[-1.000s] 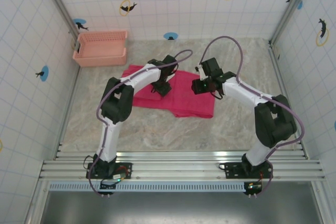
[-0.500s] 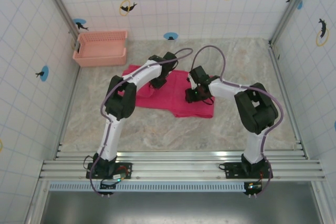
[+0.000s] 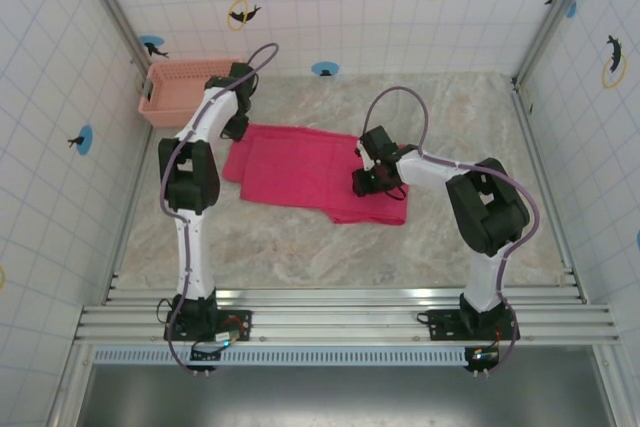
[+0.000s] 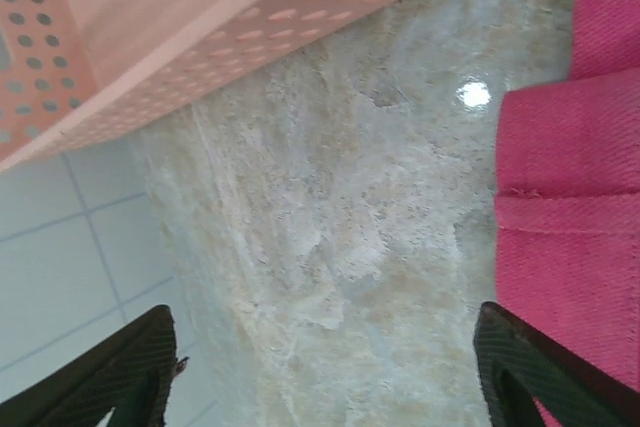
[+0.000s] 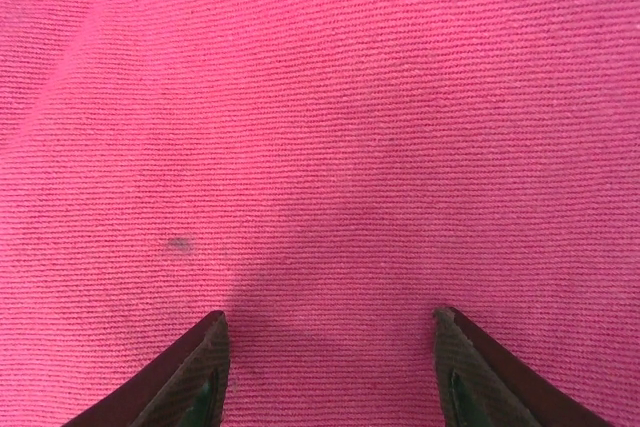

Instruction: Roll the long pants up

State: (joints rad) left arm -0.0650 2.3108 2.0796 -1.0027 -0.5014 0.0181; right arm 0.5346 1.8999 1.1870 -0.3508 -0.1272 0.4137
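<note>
Pants (image 3: 300, 172) lie flat as a folded pink-red slab at the centre of the desk (image 3: 300, 247), with no edge rolled yet. Half a second ago the left gripper (image 3: 235, 127) sat on the middle of the cloth. Its arm has since swung to the upper left, and it now hangs by the pants' upper-left corner, just beside the basket (image 3: 170, 112). In its wrist view the fingers (image 4: 140, 367) stand wide apart over bare desk, holding nothing, with the cloth's edge at the right. The right gripper (image 3: 365, 182) has stayed over the pants' right part, fingers (image 5: 190, 377) apart above the weave and clamping nothing. The left arm seems to be seeking an end from which to start the roll.
</note>
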